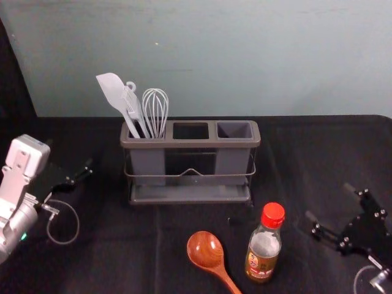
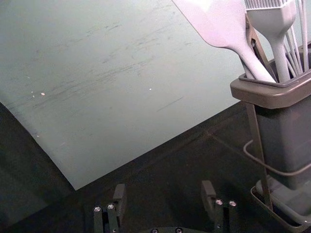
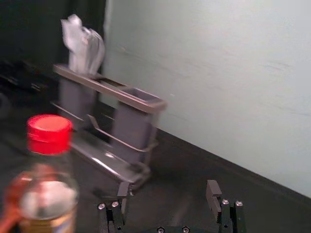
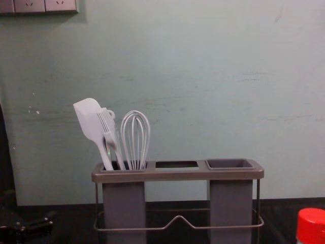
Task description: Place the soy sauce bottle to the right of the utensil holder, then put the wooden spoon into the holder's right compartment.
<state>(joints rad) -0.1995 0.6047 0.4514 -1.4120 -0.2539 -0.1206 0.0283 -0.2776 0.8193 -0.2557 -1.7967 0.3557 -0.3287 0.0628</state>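
Observation:
My left gripper (image 1: 70, 156) is open left of the utensil holder (image 1: 190, 179); the left wrist view shows the gripper (image 2: 164, 189) with nothing between its fingers. My right gripper (image 1: 329, 202) is open right of the soy sauce bottle (image 1: 263, 252), apart from it; in the right wrist view the gripper (image 3: 168, 188) holds nothing. The red-capped bottle stands upright in front of the holder's right end. Just left of it, the wooden spoon (image 1: 206, 250) lies bowl toward the holder, its handle running off the near edge. The right compartment (image 1: 234, 130) is empty.
A white spatula (image 1: 113, 92), a brush and a whisk (image 1: 155, 107) stand in the holder's left compartment. Behind the black-covered table (image 1: 318, 147) rises a pale wall (image 4: 203, 76), with a socket panel (image 4: 38, 6) at its upper left.

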